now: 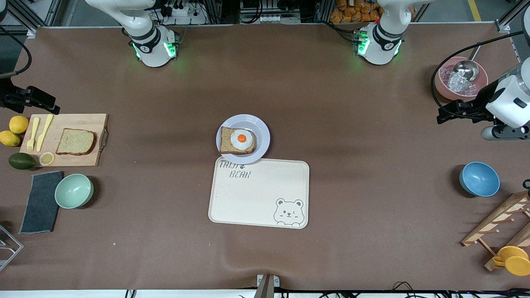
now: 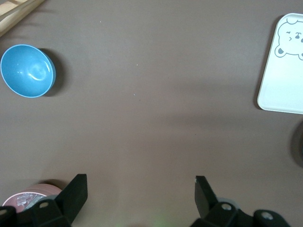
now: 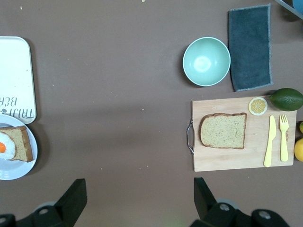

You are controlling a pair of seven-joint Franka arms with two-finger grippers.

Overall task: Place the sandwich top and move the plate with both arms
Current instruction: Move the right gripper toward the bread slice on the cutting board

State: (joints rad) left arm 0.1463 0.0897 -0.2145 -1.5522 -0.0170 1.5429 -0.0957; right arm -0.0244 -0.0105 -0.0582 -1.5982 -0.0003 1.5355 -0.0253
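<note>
Black fingers of the right gripper point(image 3: 137, 201) stand spread wide and hold nothing, hanging high over bare table between the plate and the cutting board at the right arm's end, a spot from which it can drop onto the bread. Just out from it lies the sandwich top point(image 3: 223, 130), flat on the wooden cutting board point(image 3: 222, 158), clear of the yellow knife point(image 3: 270, 141) and fork point(image 3: 283, 137) beside it, so a grip on its crust edges looks unobstructed. Toward the table's middle sits the plate point(image 1: 261, 134), carrying the bread slice with the fried egg point(image 1: 237, 141), its near rim touching or overlapping the cream tray point(image 1: 259, 198); that open-faced slice is presumably waiting for its cover. The left gripper point(image 2: 141, 194) is likewise spread and empty, waiting over bare table at the left arm's end, between the pink bowl point(image 2: 28, 196) and the blue bowl point(image 2: 26, 70). As I judge it, nothing has been started: the pick of the top slice comes first.
</note>
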